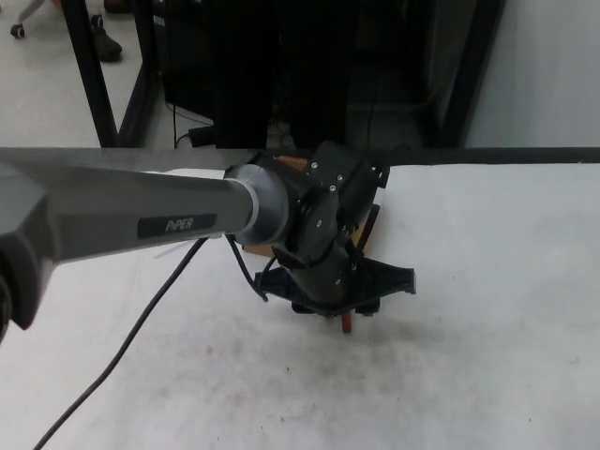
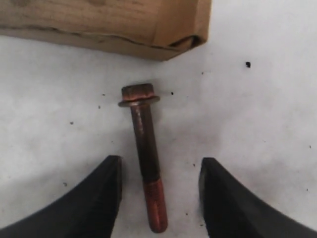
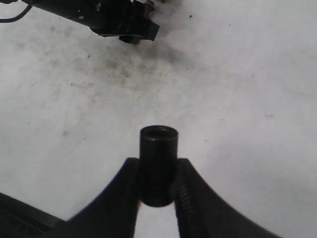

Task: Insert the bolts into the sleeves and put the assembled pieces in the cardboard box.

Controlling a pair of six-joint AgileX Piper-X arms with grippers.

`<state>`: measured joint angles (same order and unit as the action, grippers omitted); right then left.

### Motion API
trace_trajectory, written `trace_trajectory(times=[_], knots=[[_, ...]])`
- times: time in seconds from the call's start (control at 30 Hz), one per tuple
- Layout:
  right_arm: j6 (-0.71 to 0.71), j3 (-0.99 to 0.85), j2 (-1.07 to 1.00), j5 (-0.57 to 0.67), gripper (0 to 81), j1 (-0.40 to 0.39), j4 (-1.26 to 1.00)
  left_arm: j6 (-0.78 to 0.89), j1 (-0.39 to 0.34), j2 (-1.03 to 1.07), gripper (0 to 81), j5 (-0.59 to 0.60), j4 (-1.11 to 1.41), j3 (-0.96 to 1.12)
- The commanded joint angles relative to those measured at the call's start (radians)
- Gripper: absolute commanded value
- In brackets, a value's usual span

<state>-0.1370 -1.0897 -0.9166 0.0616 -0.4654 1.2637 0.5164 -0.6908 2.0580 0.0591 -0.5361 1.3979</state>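
The bolt lies flat on the bench just beside a corner of the cardboard box, its flanged head toward the box and its reddish threaded end pointing away. The left jaws stand wide open astride the lower shank, one on each side and touching neither it nor the box. The right jaws are closed on the dark sleeve, gripping its lower body and leaving the open bore clear, held above the bench well apart from the box. The bolt looks like solid metal: stiff, dense for its bulk, and with a round shank that would probably roll if nudged from one side. So a square pinch on the plain shank nearer the head seems best, keeping the threaded end free to enter the sleeve. The sleeve is rigid and smooth and could slip or twist in a light grip. The box wall, close past the bolt's head, is the one tight edge. Away from the box and out to both sides of the bolt the bench lies bare, giving room to lift and turn.
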Motion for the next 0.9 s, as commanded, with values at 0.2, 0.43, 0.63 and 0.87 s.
trace_trajectory(times=[0.2,0.43,0.63,0.87], knots=[[0.009,-0.003,-0.002,0.003,0.2,0.007,-0.004,-0.01,0.051,0.033,46.8,-0.005,0.001,0.051],[0.009,-0.003,-0.016,0.003,0.2,0.007,-0.004,-0.054,0.05,0.052,46.8,0.014,-0.019,0.065],[0.009,-0.003,-0.035,0.003,0.2,0.007,-0.004,-0.054,0.049,0.052,46.8,0.014,-0.034,0.065],[0.009,-0.003,-0.038,0.003,0.2,0.007,-0.029,-0.052,0.049,0.06,46.8,0.014,-0.08,0.065]])
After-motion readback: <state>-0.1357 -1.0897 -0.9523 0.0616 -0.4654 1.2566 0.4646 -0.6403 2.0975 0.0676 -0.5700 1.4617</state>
